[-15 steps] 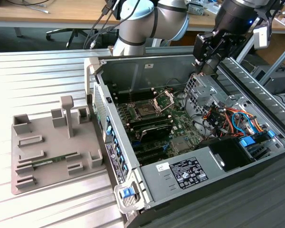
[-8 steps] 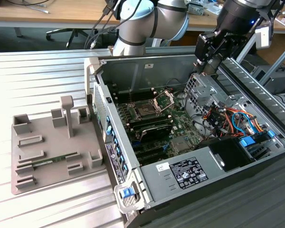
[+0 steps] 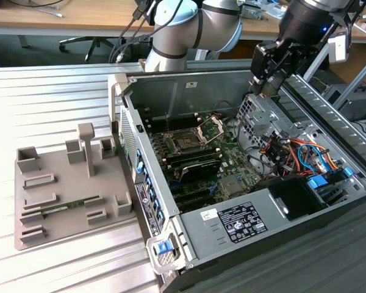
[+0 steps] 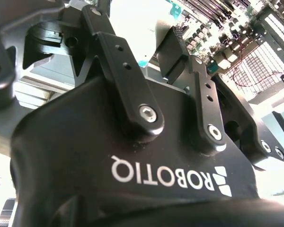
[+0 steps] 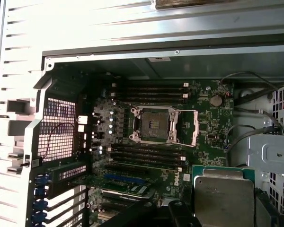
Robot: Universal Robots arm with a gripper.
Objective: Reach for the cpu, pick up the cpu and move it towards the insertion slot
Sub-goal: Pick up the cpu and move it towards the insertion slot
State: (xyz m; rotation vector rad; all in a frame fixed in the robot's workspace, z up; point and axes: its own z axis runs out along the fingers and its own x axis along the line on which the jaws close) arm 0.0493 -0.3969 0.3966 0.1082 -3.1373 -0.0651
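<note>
Cpu [image 5: 223, 189] held in hand [image 3: 269, 85], above case, apart from insertion slot [image 5: 154, 124].

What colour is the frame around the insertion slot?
Shiny silver metal, around a dark square insertion slot; clearest in the first wrist view.
</note>
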